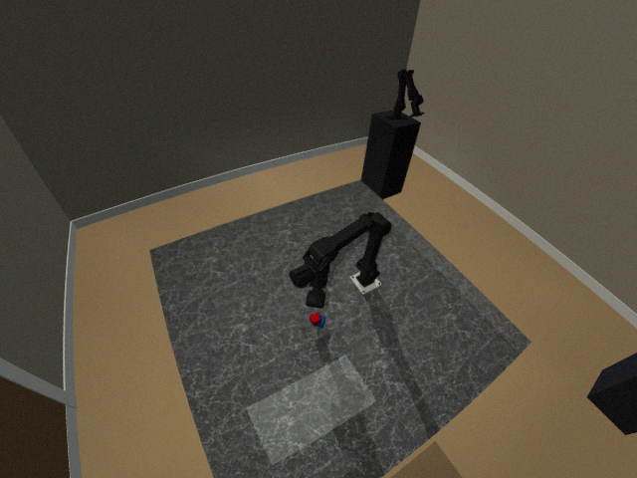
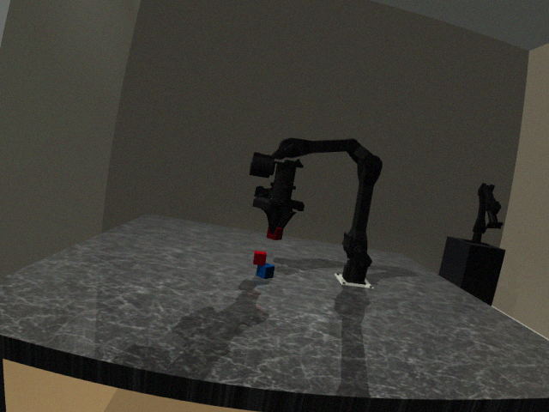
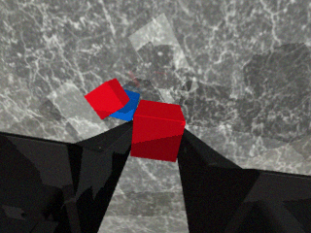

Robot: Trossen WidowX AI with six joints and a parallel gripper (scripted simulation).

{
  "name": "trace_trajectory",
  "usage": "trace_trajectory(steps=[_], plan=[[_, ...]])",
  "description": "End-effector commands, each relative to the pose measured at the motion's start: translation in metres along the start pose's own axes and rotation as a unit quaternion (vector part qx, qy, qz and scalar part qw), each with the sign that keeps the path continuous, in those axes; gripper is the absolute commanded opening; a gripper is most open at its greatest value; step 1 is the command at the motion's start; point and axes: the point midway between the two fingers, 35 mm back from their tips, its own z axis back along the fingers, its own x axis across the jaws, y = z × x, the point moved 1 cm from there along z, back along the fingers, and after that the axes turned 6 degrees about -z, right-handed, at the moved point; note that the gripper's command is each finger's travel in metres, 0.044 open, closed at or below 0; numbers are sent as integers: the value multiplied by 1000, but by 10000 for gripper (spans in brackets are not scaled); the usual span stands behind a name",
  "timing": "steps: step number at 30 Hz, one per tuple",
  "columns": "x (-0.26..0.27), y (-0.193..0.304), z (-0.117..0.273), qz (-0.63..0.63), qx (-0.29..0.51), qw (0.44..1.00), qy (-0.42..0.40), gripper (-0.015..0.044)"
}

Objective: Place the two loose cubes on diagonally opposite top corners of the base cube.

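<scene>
The blue base cube (image 1: 322,321) (image 2: 266,270) (image 3: 127,110) sits on the table. One red cube (image 1: 315,319) (image 2: 259,257) (image 3: 105,99) rests on top of it, offset over one corner, and looks level in the exterior view. My gripper (image 2: 275,230) (image 3: 156,129) points down, shut on a second red cube, and holds it in the air above and to one side of the base cube. The held red cube (image 2: 274,233) (image 3: 156,138) is plain in the wrist view; in the top view the gripper hides it.
The arm's white base plate (image 1: 365,289) (image 2: 369,285) is fixed on the grey marbled table (image 1: 231,309) (image 2: 133,310), to the right of the cubes in the top and exterior views. A second small arm stands on a black pedestal (image 1: 389,154) (image 2: 472,268) beyond the table.
</scene>
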Motion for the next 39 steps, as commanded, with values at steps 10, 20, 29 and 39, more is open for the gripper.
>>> trace_trajectory(steps=[10,20,29,39], plan=[[25,30,-4,238,0,971,-1,105],[33,42,-6,322,0,947,-2,105],[32,43,-32,326,0,945,-2,105],[32,43,-37,327,0,945,-2,105]])
